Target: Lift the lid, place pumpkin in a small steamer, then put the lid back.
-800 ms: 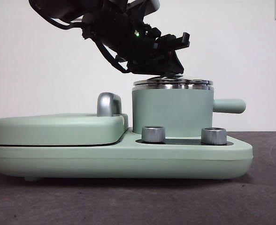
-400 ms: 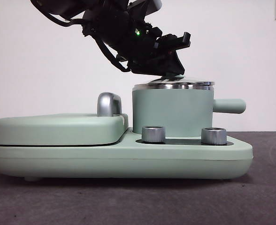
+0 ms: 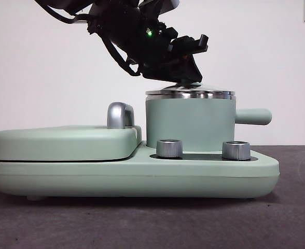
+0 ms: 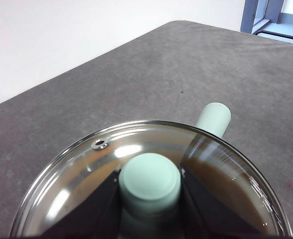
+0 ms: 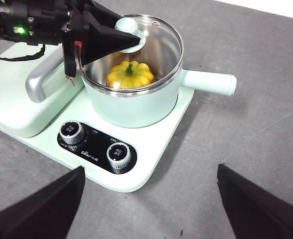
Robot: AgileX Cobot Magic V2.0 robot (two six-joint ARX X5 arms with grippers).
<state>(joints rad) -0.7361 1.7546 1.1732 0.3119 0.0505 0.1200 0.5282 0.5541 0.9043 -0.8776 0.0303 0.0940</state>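
Note:
The small steamer (image 3: 190,124) (image 5: 136,107) stands on the right of the mint-green base. The pumpkin (image 5: 130,74) lies inside it, seen through the glass. The lid (image 3: 190,94) (image 4: 226,174) (image 5: 161,40) is at the pot's rim and looks slightly tilted in the right wrist view. I cannot tell whether it is fully seated. My left gripper (image 3: 189,82) (image 4: 150,199) (image 5: 129,36) comes from the upper left, shut on the lid's knob (image 4: 150,181). My right gripper (image 5: 150,169) hangs open above the table in front of the appliance, holding nothing.
A flat griddle cover (image 3: 64,142) with a steel handle (image 3: 119,115) fills the left of the base (image 3: 142,176). Two steel dials (image 3: 169,148) (image 3: 236,150) sit in front of the pot. The pot's side handle (image 3: 253,116) points right. Grey table lies all around.
The left arm has barely moved while still gripping the knob. The lid has stayed at the pot's rim, its edge a little more level.

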